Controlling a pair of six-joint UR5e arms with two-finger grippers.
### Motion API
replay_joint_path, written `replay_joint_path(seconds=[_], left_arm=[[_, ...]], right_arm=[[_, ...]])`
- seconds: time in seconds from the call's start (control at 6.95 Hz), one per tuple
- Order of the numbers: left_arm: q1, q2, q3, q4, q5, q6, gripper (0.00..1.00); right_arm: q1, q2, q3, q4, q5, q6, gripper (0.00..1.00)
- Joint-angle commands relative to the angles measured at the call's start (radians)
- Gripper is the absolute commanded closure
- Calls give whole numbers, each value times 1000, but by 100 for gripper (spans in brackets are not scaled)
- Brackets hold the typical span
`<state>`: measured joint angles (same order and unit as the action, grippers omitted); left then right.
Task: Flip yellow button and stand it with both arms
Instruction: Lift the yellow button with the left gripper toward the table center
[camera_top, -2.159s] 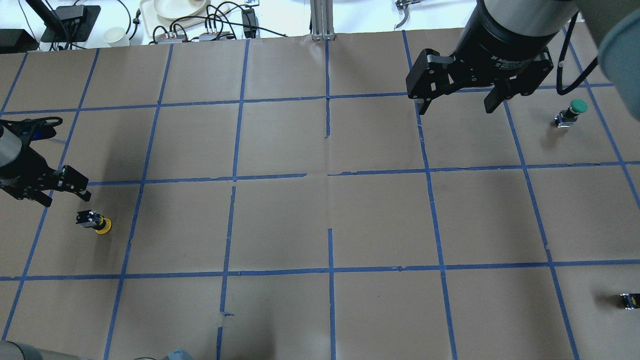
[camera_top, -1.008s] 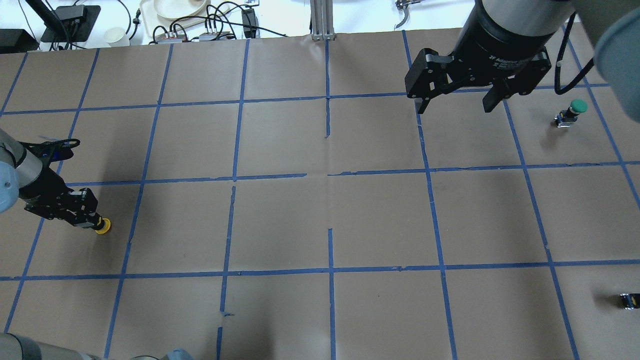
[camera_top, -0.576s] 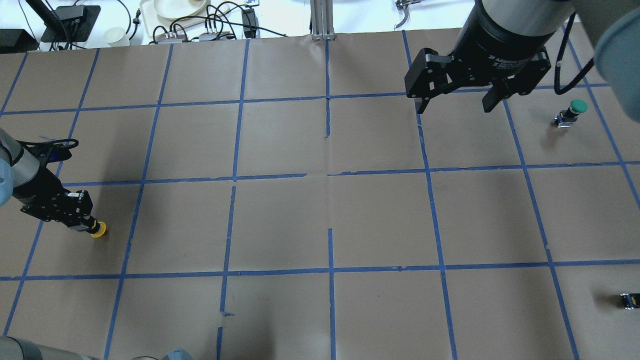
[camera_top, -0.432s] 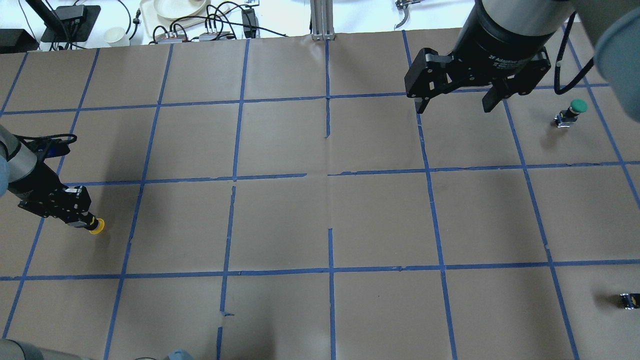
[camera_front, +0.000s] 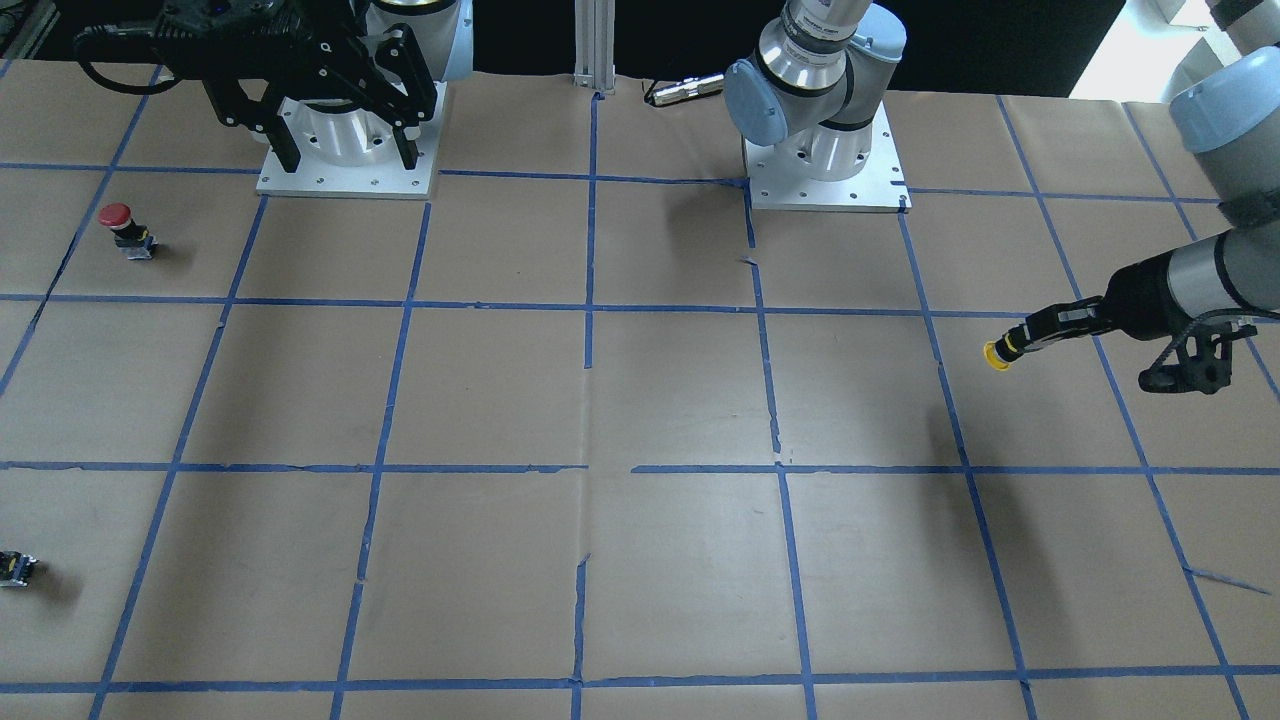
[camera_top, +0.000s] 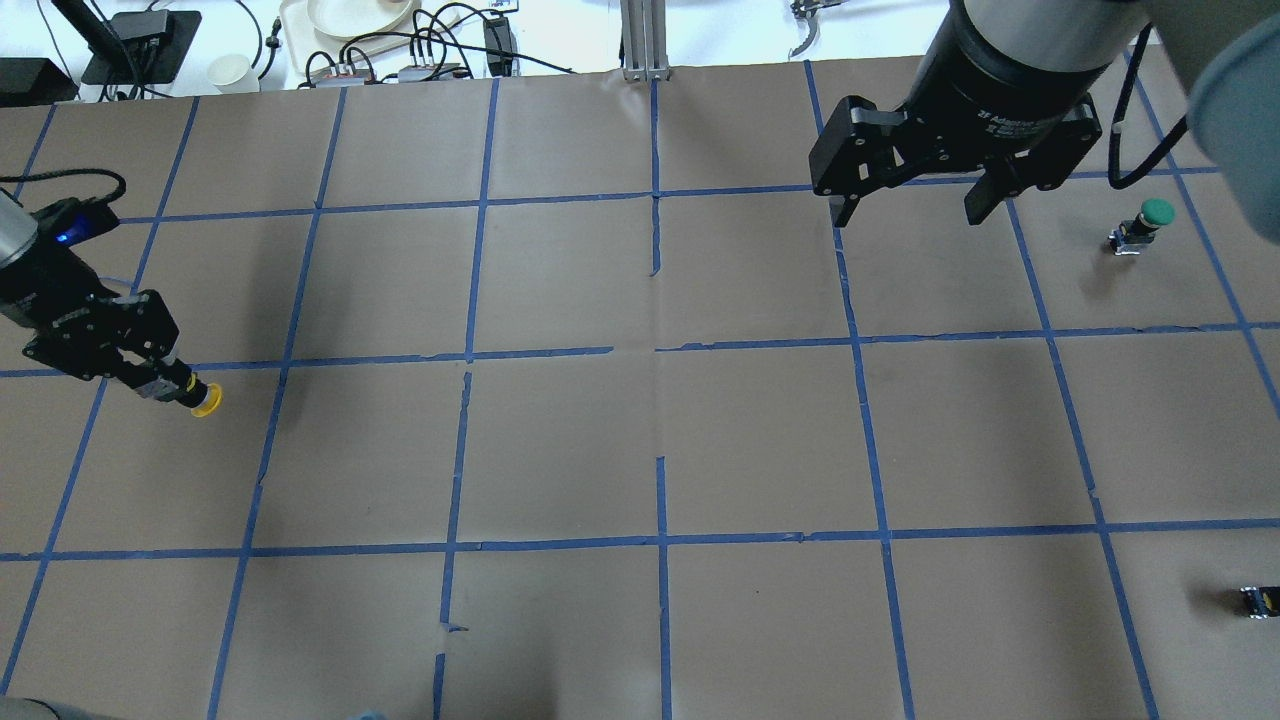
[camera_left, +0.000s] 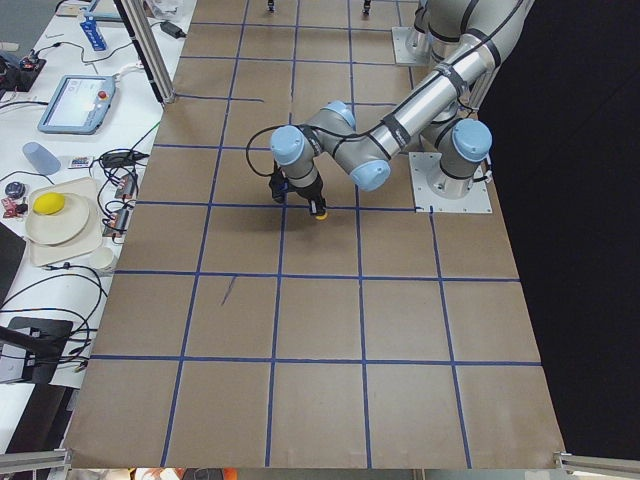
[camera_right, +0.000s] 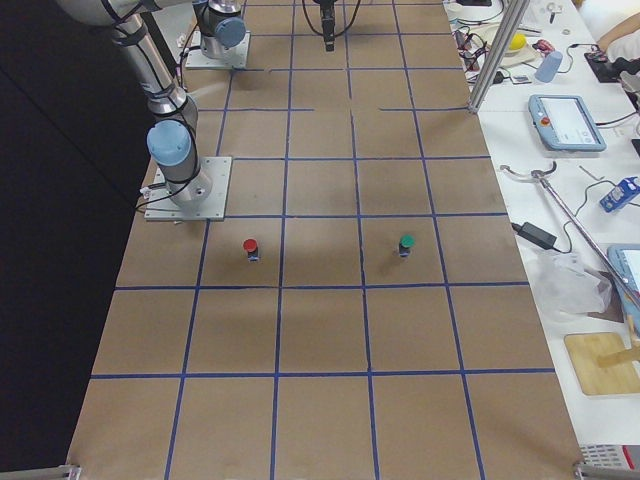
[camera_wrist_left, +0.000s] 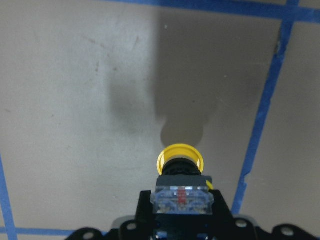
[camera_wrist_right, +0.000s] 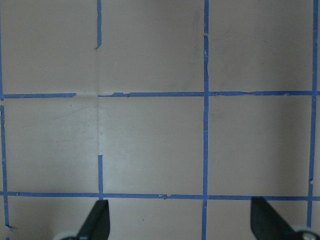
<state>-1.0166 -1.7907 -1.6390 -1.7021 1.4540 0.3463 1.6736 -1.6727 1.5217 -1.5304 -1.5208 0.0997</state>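
Observation:
The yellow button (camera_top: 205, 401) has a yellow cap, a black body and a clear-grey block end. My left gripper (camera_top: 165, 381) is shut on its block end and holds it upside down above the paper, cap pointing away from the wrist. It also shows in the front view (camera_front: 997, 355), the left side view (camera_left: 319, 212) and the left wrist view (camera_wrist_left: 180, 159), where its shadow lies on the paper below. My right gripper (camera_top: 910, 213) hangs open and empty high over the far right squares; its fingertips (camera_wrist_right: 97, 220) frame bare paper.
A green-capped button (camera_top: 1147, 220) stands at the far right, also in the right side view (camera_right: 406, 244). A red-capped button (camera_front: 124, 227) stands near the right arm's base. That button's block (camera_top: 1258, 601) end shows at the right edge. Blue tape grids the brown paper.
My left gripper moved onto the upside-down yellow button, shut on its block end, and has lifted it and carried it toward the far side. The right gripper barely moved.

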Motion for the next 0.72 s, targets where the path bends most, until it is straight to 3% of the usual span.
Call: replay_joint_path(seconds=[0.0, 0.29, 0.43, 0.58], left_arm=[[-87, -18, 128, -308, -380, -131, 99], [-201, -15, 110, -425, -743, -174, 99], [-238, -13, 108, -486, -879, -175, 99], [-284, -9, 108, -557, -990, -173, 99]], right_arm=[[0, -1, 0, -1, 1, 0, 0], [0, 2, 0, 0, 1, 0, 0], [-2, 2, 0, 0, 5, 0, 0], [-30, 8, 2, -4, 118, 1, 1]])
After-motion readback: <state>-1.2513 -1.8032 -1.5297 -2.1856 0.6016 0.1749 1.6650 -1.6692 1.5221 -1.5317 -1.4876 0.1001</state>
